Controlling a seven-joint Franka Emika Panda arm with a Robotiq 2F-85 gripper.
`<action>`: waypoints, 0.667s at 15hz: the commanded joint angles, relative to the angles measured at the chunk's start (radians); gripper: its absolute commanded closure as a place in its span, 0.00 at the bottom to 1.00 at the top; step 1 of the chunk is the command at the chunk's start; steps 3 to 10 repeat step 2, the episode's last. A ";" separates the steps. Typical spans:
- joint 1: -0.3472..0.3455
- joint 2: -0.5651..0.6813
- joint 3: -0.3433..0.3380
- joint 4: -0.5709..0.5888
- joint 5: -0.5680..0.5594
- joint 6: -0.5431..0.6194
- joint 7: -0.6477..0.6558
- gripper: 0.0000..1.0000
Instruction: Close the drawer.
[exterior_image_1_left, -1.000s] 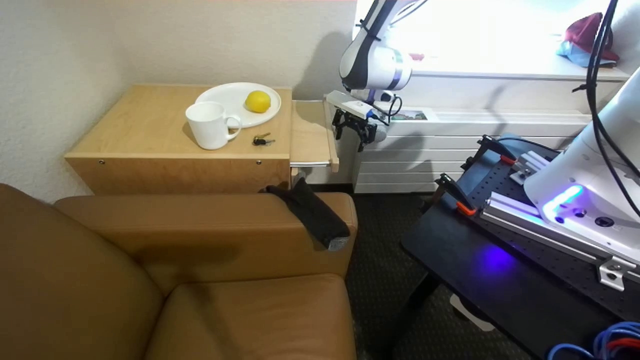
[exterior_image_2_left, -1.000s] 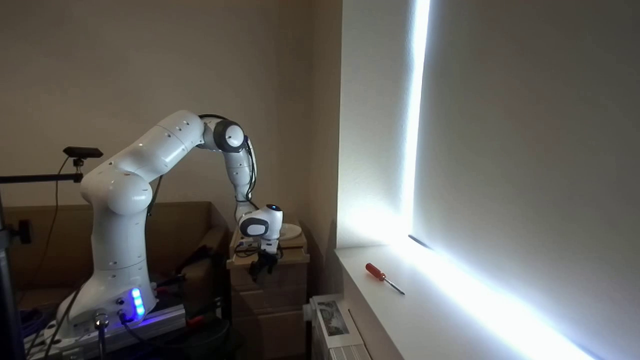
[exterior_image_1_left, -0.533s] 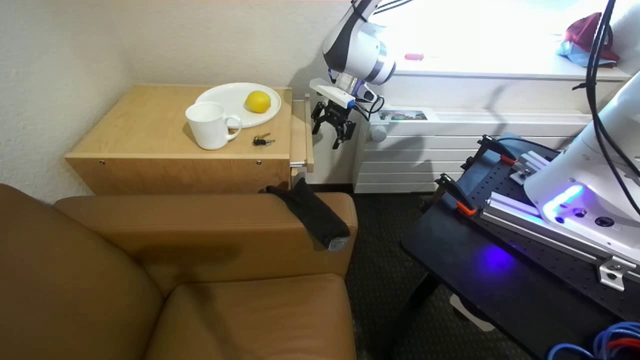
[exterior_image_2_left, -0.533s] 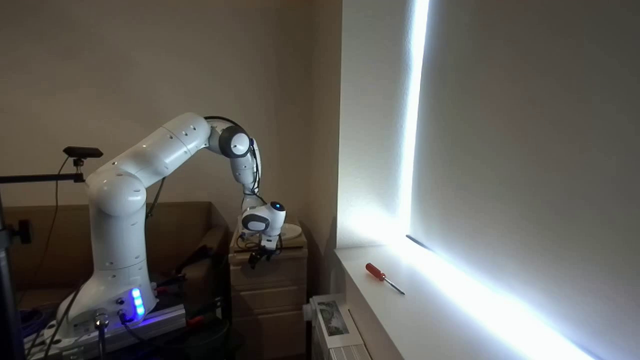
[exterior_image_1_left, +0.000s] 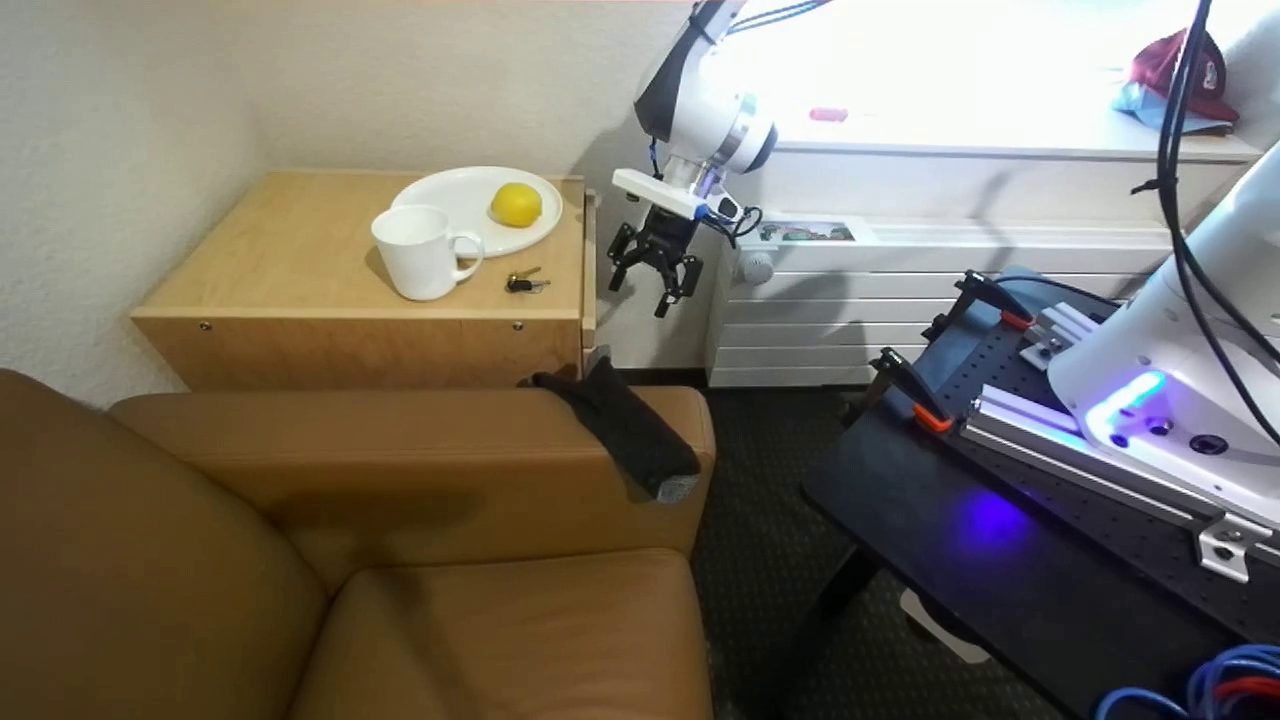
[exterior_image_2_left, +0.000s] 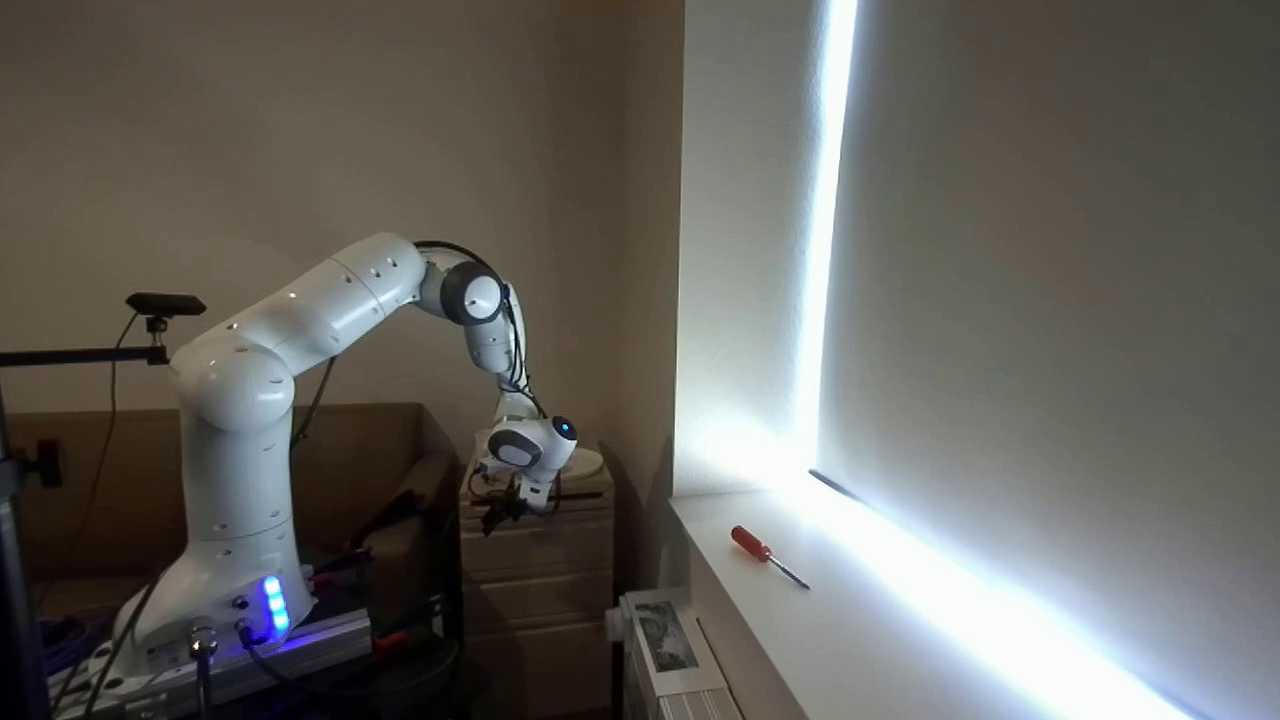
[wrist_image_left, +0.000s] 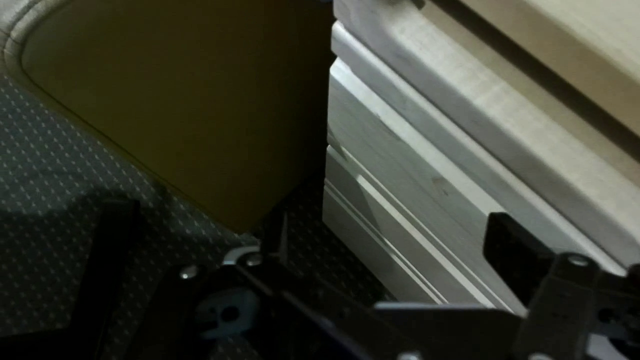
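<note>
The light tan wooden drawer (exterior_image_1_left: 590, 262) is nearly flush with its cabinet (exterior_image_1_left: 330, 235); only a thin strip of its front shows past the cabinet top. In the wrist view the drawer front (wrist_image_left: 475, 85) runs along the upper right, with a narrow dark slot between it and the cabinet top's edge. My gripper (exterior_image_1_left: 637, 297) points down just outside the drawer front. In the wrist view its fingers (wrist_image_left: 395, 245) are spread wide with nothing between them. I cannot tell whether any part touches the drawer. The gripper is small and dark in an exterior view (exterior_image_2_left: 507, 515).
A white mug (exterior_image_1_left: 415, 255), a white plate (exterior_image_1_left: 450, 195) with a yellow lemon (exterior_image_1_left: 516, 204), and keys (exterior_image_1_left: 525, 282) are on the cabinet top. A brown armchair (exterior_image_1_left: 420, 430) with a dark sock (exterior_image_1_left: 625, 425) stands beside it. A radiator (exterior_image_1_left: 830, 310) is behind the gripper.
The drawer has slid inward, from well extended to almost level with the cabinet. My gripper has moved toward the cabinet with it and tilted.
</note>
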 joint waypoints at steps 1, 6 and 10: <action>0.077 -0.012 -0.077 0.008 0.044 -0.021 -0.018 0.00; 0.107 -0.015 -0.106 0.007 0.034 -0.015 -0.004 0.00; 0.107 -0.015 -0.106 0.007 0.034 -0.015 -0.004 0.00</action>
